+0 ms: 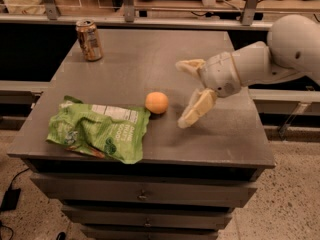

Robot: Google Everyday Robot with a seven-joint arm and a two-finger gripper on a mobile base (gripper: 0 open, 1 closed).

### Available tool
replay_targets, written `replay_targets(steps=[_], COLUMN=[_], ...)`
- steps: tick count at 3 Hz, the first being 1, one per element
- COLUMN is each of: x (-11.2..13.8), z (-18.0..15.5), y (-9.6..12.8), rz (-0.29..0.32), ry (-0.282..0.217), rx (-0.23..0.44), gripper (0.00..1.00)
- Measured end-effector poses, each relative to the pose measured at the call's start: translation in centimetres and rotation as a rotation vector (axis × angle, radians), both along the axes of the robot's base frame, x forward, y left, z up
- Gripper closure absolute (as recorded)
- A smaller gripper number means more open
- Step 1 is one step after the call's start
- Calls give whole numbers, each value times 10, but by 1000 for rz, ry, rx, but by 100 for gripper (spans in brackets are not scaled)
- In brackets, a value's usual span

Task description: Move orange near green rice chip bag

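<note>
The orange (157, 102) rests on the grey tabletop (150, 54), just off the upper right corner of the green rice chip bag (97, 129). The bag lies flat and crumpled at the front left of the table, with its white label panel facing up. My gripper (181, 94) is to the right of the orange, a short gap away from it and low over the table. It is open and empty, with one finger (191, 65) behind and the other (198, 109) in front. The white arm comes in from the right.
A brown-gold drink can (89, 40) stands upright at the table's back left corner. The table is a cabinet with drawers (142, 195) at its front. Rails and dark shelving run behind the back edge.
</note>
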State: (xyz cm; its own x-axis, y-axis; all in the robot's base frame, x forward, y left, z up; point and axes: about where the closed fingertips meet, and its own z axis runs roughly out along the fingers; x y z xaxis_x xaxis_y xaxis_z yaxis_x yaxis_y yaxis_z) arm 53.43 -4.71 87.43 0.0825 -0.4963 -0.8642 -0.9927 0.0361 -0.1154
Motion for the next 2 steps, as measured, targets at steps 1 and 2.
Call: replay_targets(steps=[1, 2], x=[-3, -3], z=[19, 19], y=[-22, -22], rz=[-35, -35], ry=[-28, -28], rx=[9, 9], gripper=[0, 0])
